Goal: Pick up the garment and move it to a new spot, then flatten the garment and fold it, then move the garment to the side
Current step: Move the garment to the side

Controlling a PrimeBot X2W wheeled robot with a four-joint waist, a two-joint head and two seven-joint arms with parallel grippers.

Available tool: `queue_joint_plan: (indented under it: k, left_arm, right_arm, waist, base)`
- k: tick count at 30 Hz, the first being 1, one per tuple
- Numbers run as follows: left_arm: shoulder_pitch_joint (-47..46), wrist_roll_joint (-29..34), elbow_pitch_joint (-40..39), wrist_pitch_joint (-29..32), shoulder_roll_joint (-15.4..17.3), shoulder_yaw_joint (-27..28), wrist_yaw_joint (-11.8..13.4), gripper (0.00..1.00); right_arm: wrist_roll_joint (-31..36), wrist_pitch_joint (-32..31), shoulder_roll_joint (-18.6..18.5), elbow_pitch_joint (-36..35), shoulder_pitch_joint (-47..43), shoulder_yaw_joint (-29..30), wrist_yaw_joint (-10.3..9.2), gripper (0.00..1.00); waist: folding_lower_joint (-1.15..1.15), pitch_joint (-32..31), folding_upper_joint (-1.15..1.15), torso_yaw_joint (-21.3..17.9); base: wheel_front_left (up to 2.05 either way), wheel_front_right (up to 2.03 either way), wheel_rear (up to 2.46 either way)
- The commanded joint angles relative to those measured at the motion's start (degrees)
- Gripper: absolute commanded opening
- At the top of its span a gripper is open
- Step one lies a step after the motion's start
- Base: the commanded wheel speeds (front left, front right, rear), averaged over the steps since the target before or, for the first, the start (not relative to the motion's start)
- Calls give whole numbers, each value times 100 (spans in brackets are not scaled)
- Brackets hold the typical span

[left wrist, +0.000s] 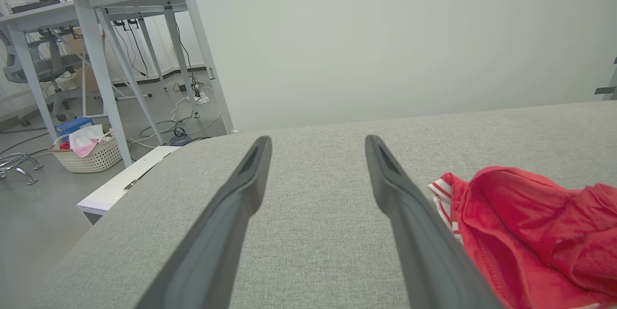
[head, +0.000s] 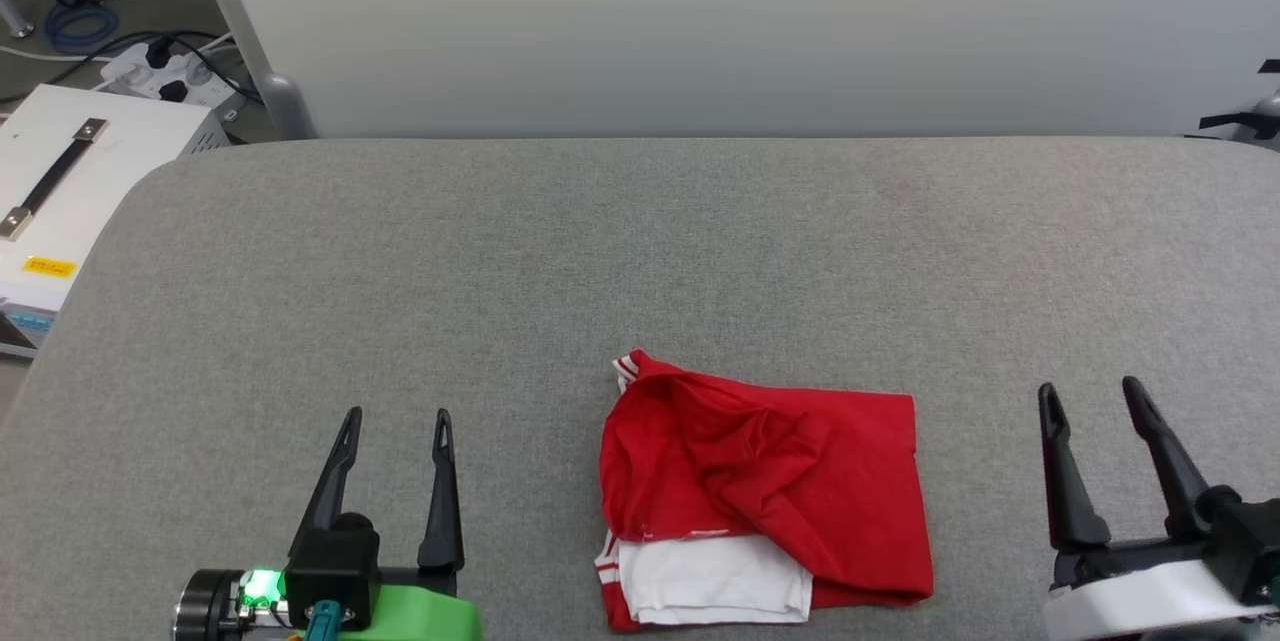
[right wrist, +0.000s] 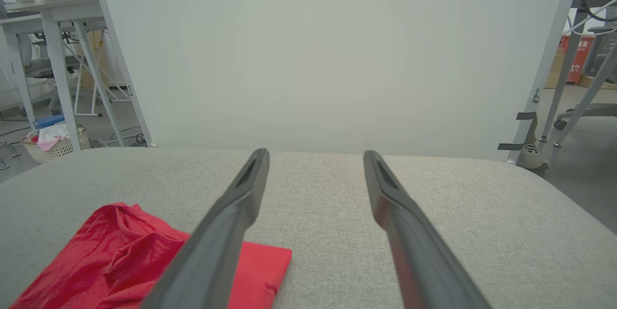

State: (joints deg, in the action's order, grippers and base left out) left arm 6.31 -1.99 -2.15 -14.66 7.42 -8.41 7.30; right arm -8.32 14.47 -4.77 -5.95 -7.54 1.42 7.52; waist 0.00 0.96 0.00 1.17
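The red garment (head: pixel 770 486) lies folded into a rough square near the front middle of the grey table (head: pixel 640 261), a white sleeve with striped trim showing at its near left corner. Its lettering is hidden. My left gripper (head: pixel 397 417) rests open to its left, apart from it, nothing between the fingers. My right gripper (head: pixel 1090 389) stands open to its right, also apart. The left wrist view has the garment (left wrist: pixel 535 236) at the lower right beside the open left gripper (left wrist: pixel 318 141). In the right wrist view the garment (right wrist: pixel 120 256) lies at lower left of the open right gripper (right wrist: pixel 315 154).
A white case (head: pixel 70 191) with a black handle sits beyond the table's left edge, with a power strip (head: pixel 170 76) and cables on the floor behind. A pale wall panel (head: pixel 740 21) backs the table. A basket (left wrist: pixel 87 152) stands on the floor under desks.
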Motion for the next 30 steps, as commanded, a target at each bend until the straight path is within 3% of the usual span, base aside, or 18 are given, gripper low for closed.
queue_joint_plan:
  k: [1,8,10,11,12,16,21,25,30]
  left_arm:
    - [85,-3,25,-34,-25,31,-27,100]
    - [12,13,41,-34,-63,31,-59,100]
    - [-27,16,44,-34,-76,19,-76,100]
    - [-92,11,43,-34,-100,3,-105,100]
    - [-116,8,44,-34,-110,-3,-116,100]
    - [-193,4,58,-34,-143,-7,-142,100]
    - [-290,13,76,-34,-175,-16,-180,100]
    - [-373,25,84,-34,-205,-46,-207,100]
    - [-470,28,88,-34,-245,-75,-226,100]
  right_arm:
    - [-50,52,-70,-3,175,74,-3,100]
    - [-785,-249,-614,113,1162,416,-3,100]
    - [-1153,-769,-875,163,1461,394,-3,100]
    - [-1883,-1767,-1225,242,1776,305,-3,100]
    - [-2155,-2206,-1397,264,1857,216,-3,100]
    - [-3181,-3535,-1824,345,2082,0,-3,100]
    - [-3956,-5021,-2226,380,2059,-575,-3,100]
    - [-4290,-5749,-2365,431,1945,-932,-3,100]
    - [-4425,-6134,-2378,591,1807,-1258,-3,100]
  waist:
    - [0,9,0,4]
    - [0,114,0,71]
    - [0,165,0,115]
    - [0,255,0,188]
    - [0,287,0,218]
    - [0,400,0,321]
    - [0,549,0,455]
    - [0,669,0,572]
    - [0,856,0,710]
  base:
    - [0,0,0]
    - [0,0,0]
    - [0,0,0]
    - [0,0,0]
    - [0,0,0]
    - [0,0,0]
    - [0,0,0]
    - [0,0,0]
    - [0,0,0]
